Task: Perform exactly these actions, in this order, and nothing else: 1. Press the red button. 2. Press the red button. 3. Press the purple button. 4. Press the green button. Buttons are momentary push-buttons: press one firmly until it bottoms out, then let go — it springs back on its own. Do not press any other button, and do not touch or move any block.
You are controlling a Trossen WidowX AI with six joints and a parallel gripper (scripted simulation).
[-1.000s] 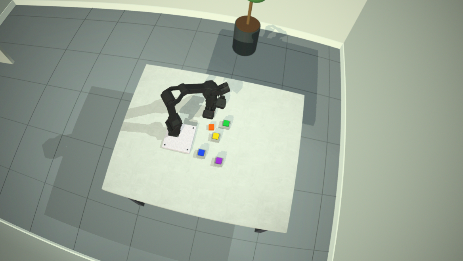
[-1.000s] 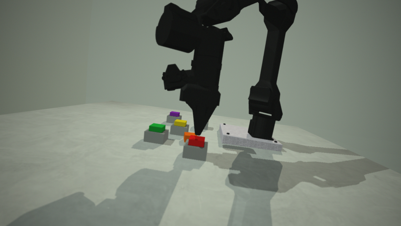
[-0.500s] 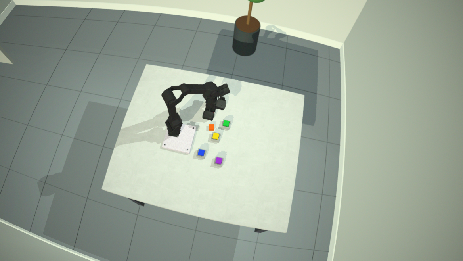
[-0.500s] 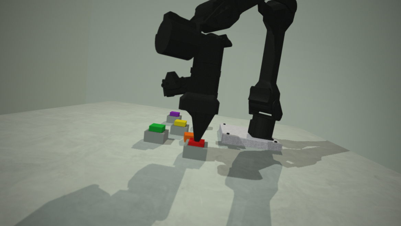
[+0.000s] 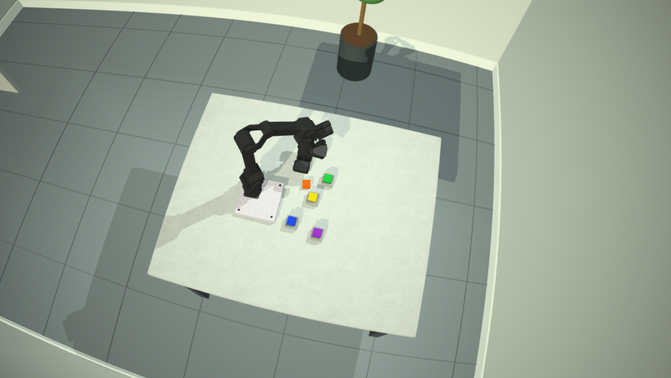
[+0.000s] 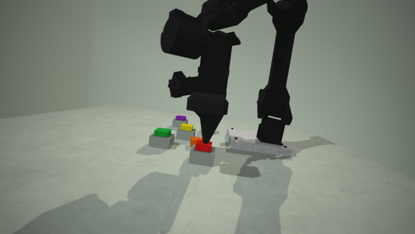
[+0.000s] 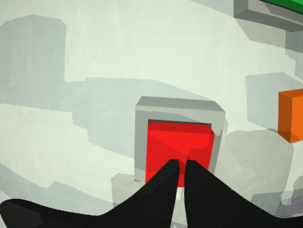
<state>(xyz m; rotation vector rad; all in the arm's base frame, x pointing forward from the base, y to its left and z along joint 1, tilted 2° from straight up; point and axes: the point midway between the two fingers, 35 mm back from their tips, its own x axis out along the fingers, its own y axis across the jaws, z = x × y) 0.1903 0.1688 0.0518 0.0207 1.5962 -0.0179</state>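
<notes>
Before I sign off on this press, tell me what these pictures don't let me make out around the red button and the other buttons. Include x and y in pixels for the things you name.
- Top view: the red button [image 6: 203,147] [image 7: 178,139], hidden beneath the arm.
- Exterior view: the blue button [image 5: 291,220], behind the gripper [image 6: 205,142] [image 7: 181,167].
- Wrist view: most of the green button [image 5: 327,178] [image 6: 162,132] [image 7: 292,4], cut off by the top edge.
- Wrist view: the red cap's near edge, partly behind the fingers.

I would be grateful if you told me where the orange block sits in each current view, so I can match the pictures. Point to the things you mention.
Top: orange block [image 5: 305,184] [image 6: 193,141] [image 7: 296,116] just right of the white base plate.
Exterior: near centre, partly hidden behind the red button.
Wrist: cut off by the right edge.
Shared landmark: the green button [image 5: 327,178] [image 6: 162,132] [image 7: 293,4].
</notes>
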